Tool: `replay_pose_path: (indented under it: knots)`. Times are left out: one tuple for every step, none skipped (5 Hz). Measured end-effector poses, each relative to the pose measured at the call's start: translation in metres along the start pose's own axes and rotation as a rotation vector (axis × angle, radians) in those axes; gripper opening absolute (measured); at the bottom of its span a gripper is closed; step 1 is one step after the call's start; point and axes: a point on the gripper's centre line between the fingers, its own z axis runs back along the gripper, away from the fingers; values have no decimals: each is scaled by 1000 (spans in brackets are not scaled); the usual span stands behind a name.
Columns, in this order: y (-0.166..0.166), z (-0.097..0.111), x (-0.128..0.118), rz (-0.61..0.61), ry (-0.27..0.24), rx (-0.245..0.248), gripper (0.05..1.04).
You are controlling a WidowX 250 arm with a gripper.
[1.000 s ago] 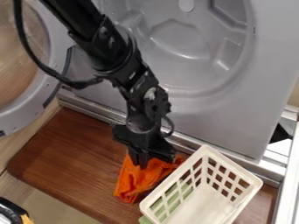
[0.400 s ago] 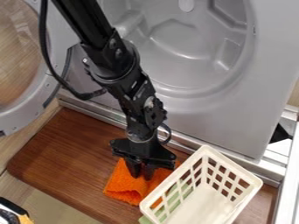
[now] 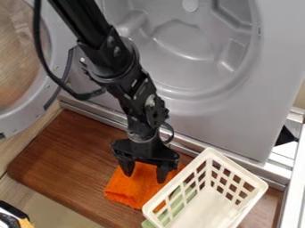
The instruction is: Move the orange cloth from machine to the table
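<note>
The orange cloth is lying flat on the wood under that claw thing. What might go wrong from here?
Two things, I'd say. The gripper is open, but its fingertips are right down at the orange cloth, so one might snag the fabric and drag or rumple it when the arm lifts. Also, one finger is close to the white basket, so a sideways swing that way may bump or shift it.

The tabletop (image 3: 65, 151) (brown wood) holds orange cloth (image 3: 131, 190), green cloth (image 3: 147, 224), basket (image 3: 239, 170).
</note>
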Motion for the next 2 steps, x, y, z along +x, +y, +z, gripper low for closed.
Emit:
replay_pose_path:
  knots:
    - [-2, 20, 4, -24, -35, 11, 1005]
    - [0, 42, 5, -58, -53, 36, 999]
